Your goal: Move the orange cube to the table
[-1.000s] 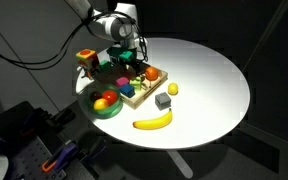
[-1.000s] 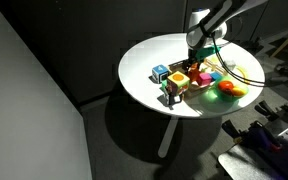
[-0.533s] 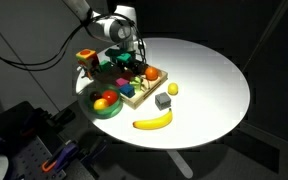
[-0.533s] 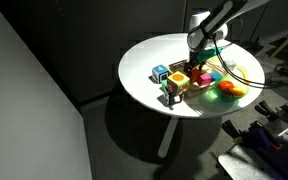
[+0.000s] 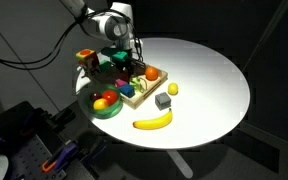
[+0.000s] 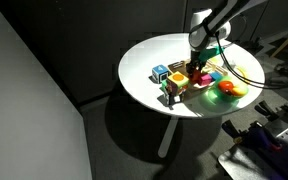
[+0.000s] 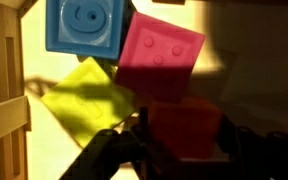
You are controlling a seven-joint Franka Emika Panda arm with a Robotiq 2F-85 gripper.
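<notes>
At the near edge of the table [image 5: 209, 90] lie a banana [image 5: 152, 121] and a green bowl [image 5: 107, 114] of round fruit, with a small grey cube [image 5: 163, 100] just behind them on the bare white top. Farther back, the wooden compartment tray [image 7: 2, 100] holds the blocks, and the gripper [image 5: 127, 62] hangs low among them. Its jaws stand either side of the orange cube [image 7: 186, 128], close against its faces; whether they pinch it I cannot tell. Beyond it in the wrist view lie a yellow-green block [image 7: 89, 100], a pink block [image 7: 162, 55] and a blue block [image 7: 84, 28]. The orange cube looks to be within the tray, so lifting out, carrying across and setting down all seem left to do.
</notes>
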